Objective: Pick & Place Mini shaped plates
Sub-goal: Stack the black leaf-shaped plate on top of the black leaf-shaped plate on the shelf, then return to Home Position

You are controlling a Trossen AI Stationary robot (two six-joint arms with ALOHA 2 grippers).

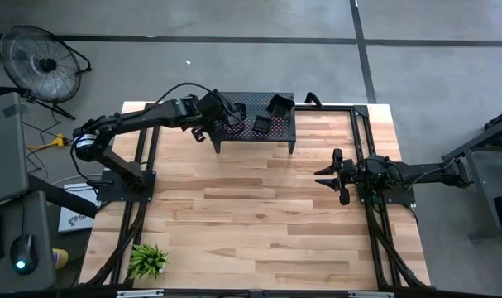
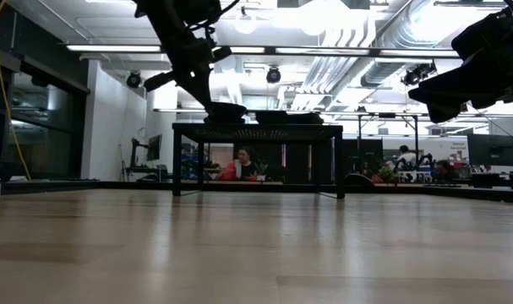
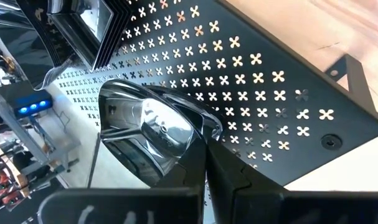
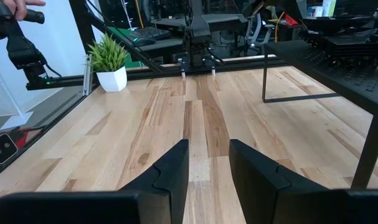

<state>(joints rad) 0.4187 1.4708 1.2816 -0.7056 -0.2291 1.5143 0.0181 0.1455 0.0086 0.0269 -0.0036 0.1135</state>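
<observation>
Left hand [image 3: 204, 180] is clamped on the rim of a round mini plate [image 3: 145, 127], held over the perforated stand [image 3: 263, 93], apparently for setting down. Right hand [image 4: 208, 163] is parted, empty, parked over the table [image 4: 139, 130].
</observation>
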